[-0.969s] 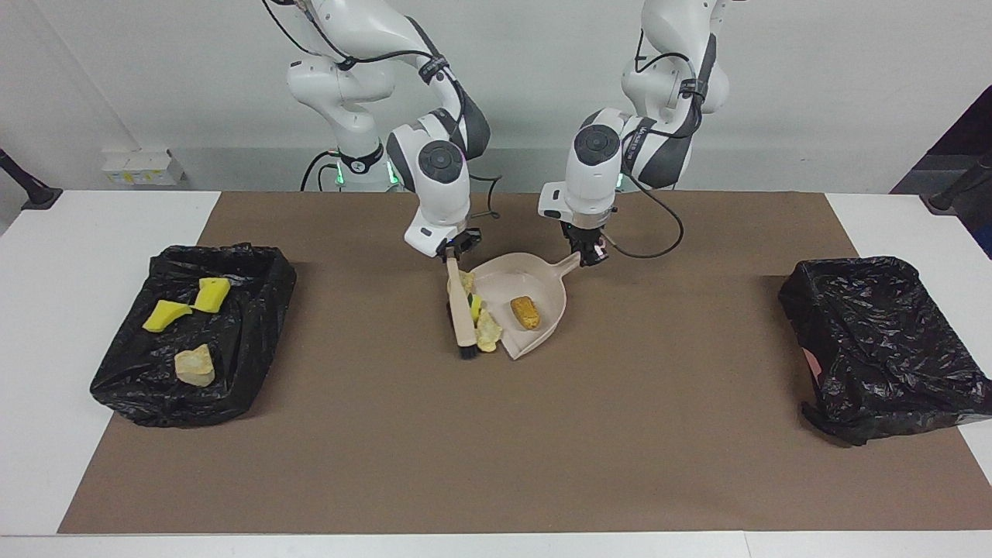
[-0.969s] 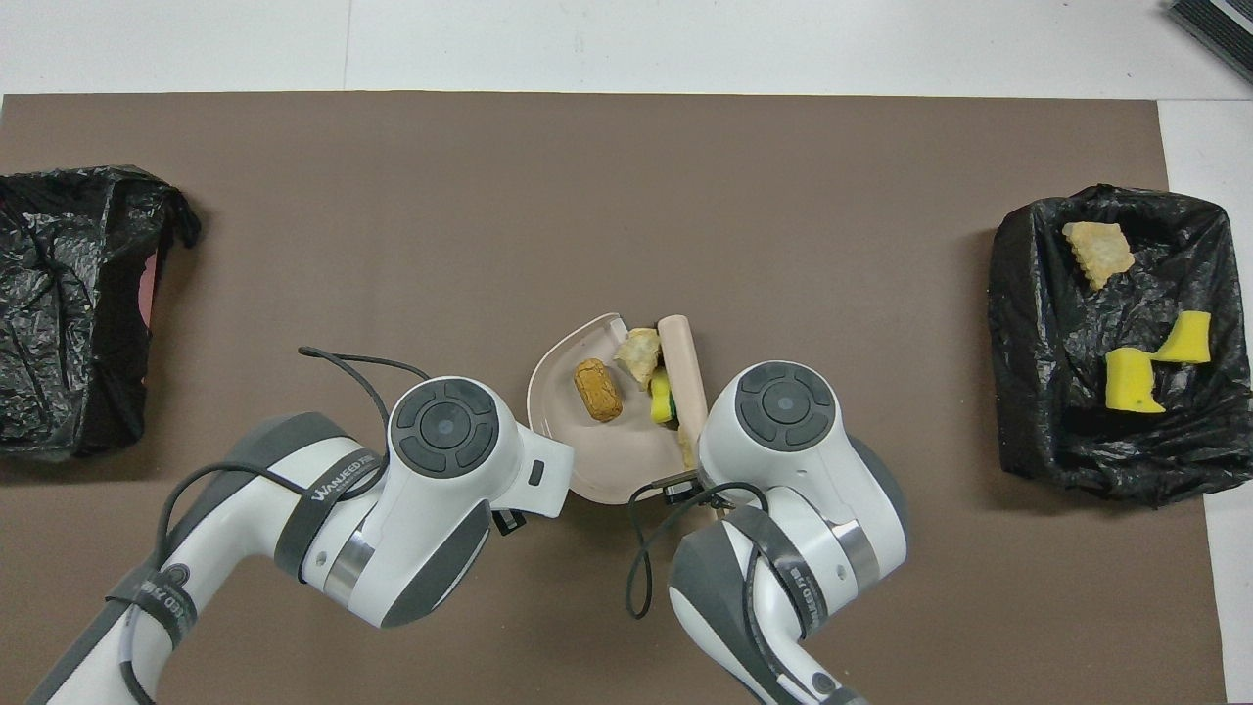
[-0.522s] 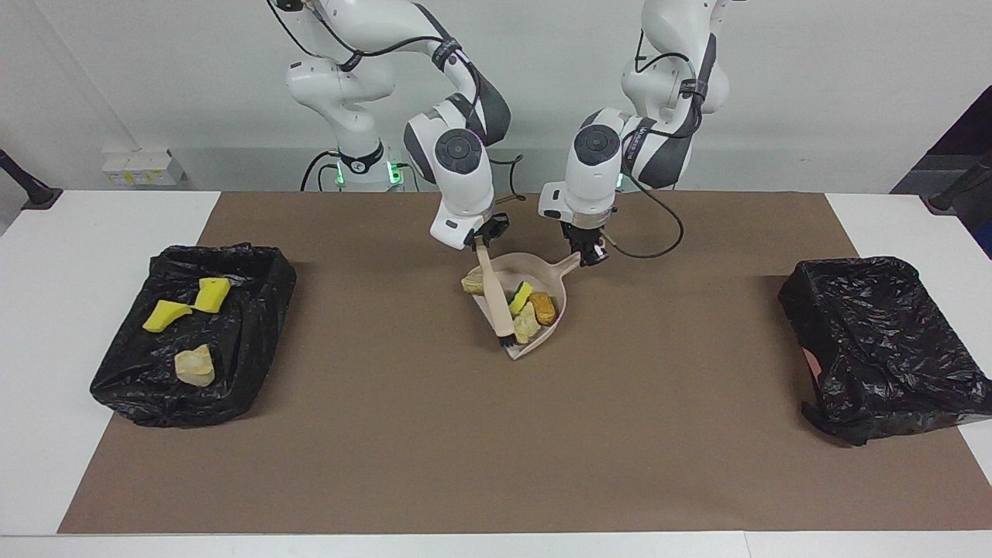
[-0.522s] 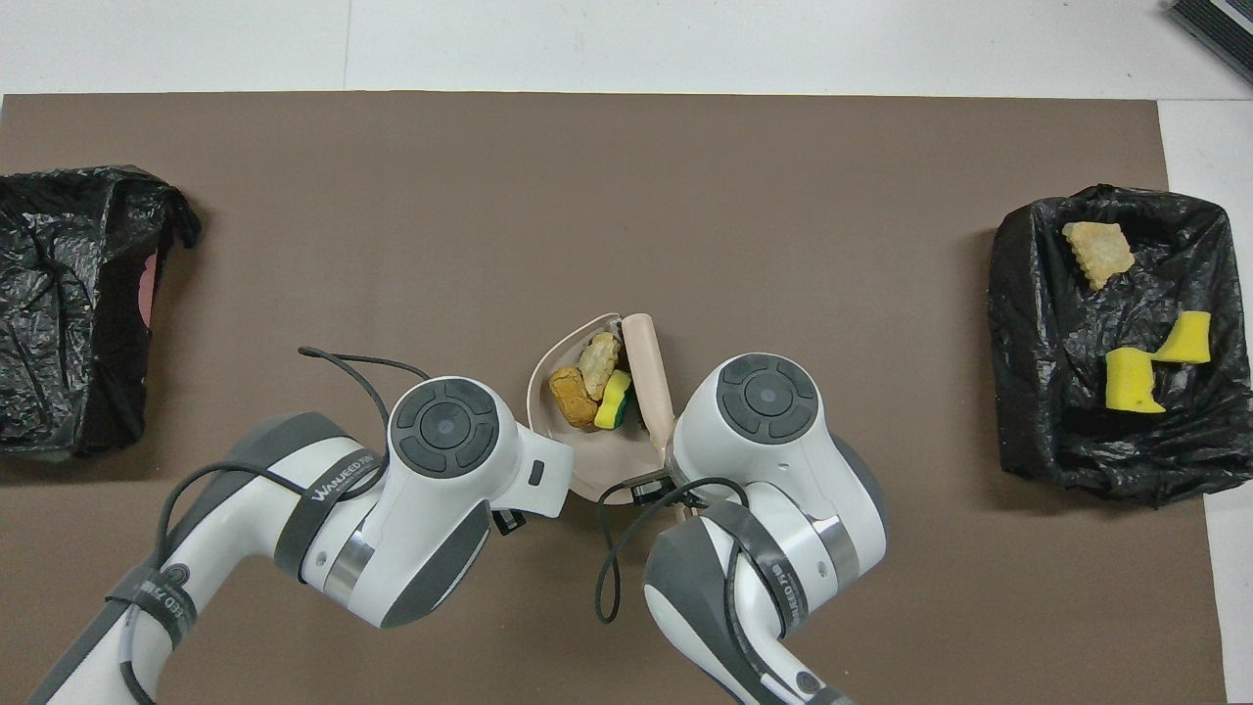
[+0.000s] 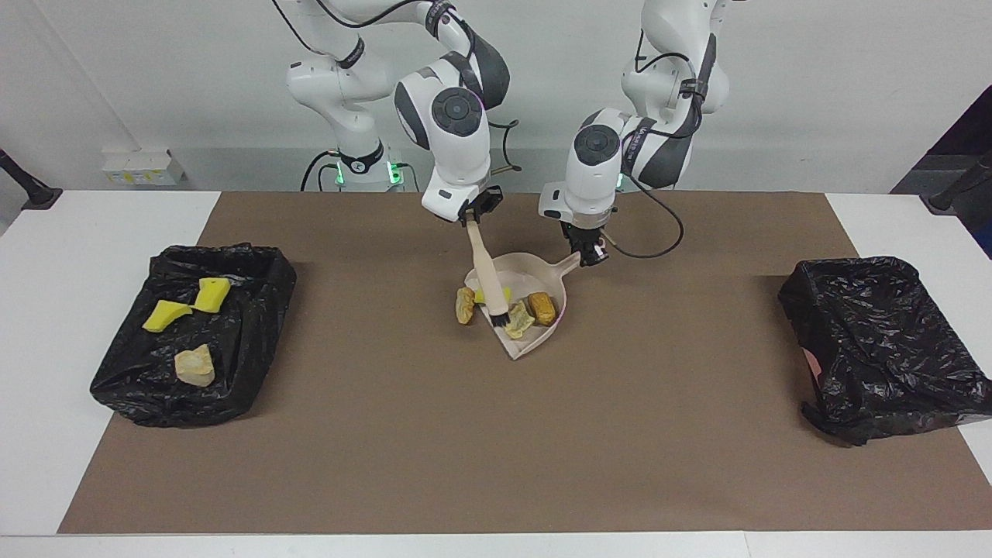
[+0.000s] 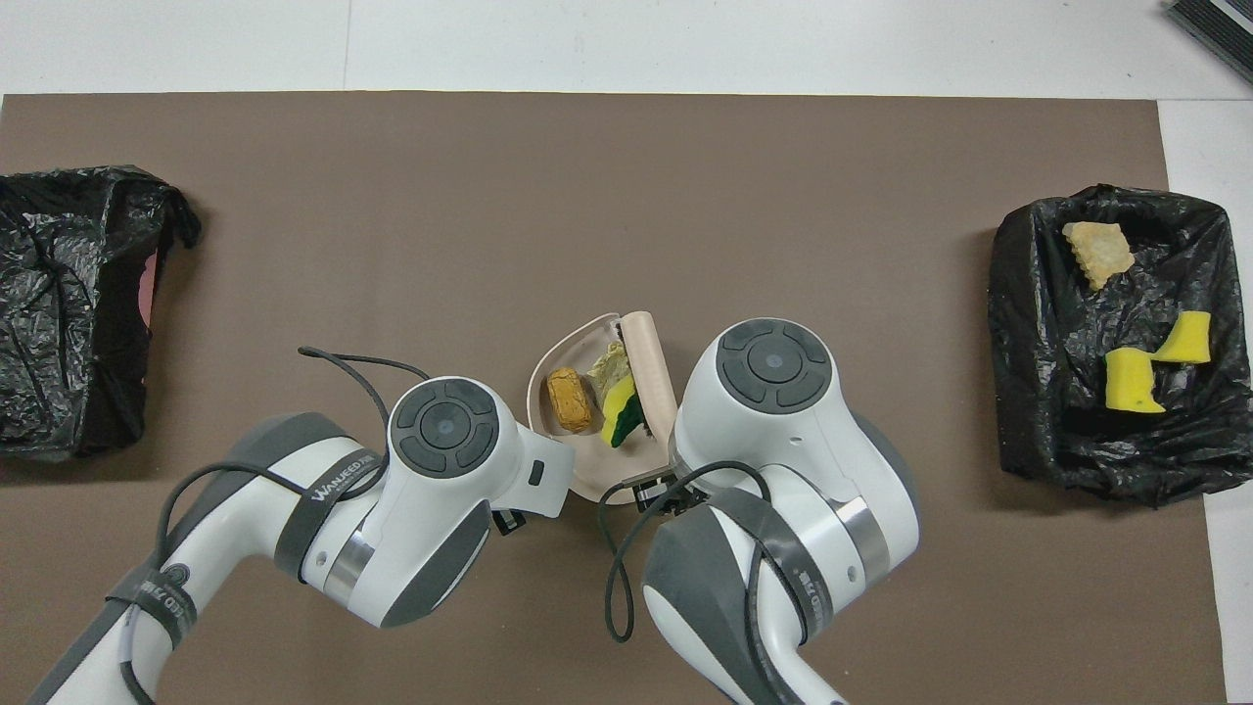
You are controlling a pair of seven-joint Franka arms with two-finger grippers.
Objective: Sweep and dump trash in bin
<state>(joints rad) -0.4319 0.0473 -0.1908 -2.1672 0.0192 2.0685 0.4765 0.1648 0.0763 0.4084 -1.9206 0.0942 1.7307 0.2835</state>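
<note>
Facing view: we see the left gripper [image 5: 590, 256] clamped on the dustpan [image 5: 535, 291] handle, we judge to brace the pan flat on the mat. The right gripper [image 5: 473, 219] grips the brush [image 5: 490, 280], bristles among the trash [image 5: 518, 318] in the pan; one lump [image 5: 465, 304] lies just beside the pan.

Overhead view: the bin [image 6: 1106, 333] toward the right arm's end of the table holds scraps. The left arm's band reads "WANJEED".

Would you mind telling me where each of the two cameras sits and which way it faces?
Facing view: high across the table, looking at both robots; most of each arm shows, left gripper on the dustpan handle, right gripper holding the brush.
Overhead view: above the robots' end, looking down and forward; only wrists and forearms show.
Shared: dustpan, brush, both bins.
</note>
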